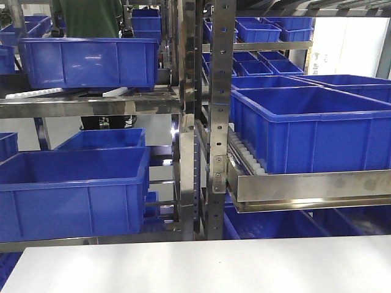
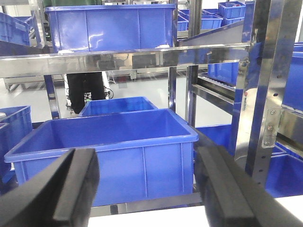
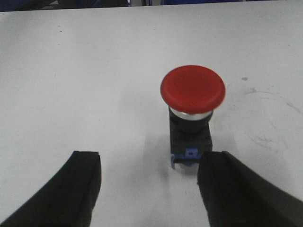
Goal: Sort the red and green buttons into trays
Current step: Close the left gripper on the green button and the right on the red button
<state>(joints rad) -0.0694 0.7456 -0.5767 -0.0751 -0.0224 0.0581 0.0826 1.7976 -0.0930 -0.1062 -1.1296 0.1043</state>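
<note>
A red mushroom-head button (image 3: 192, 90) on a black body with a blue base stands on the white table (image 3: 71, 85) in the right wrist view. My right gripper (image 3: 149, 161) is open above the table, and the button sits just ahead of the gap between its fingers, nearer the right one (image 3: 232, 189). My left gripper (image 2: 147, 163) is open and empty, raised and facing the racks. No green button and no sorting tray show in any view. Neither gripper shows in the front view.
Steel racks (image 1: 189, 110) with several blue plastic bins (image 1: 73, 183) stand behind the white table (image 1: 201, 265). A large blue bin (image 2: 104, 142) is straight ahead of my left gripper. A person in green (image 1: 91, 18) stands behind the racks.
</note>
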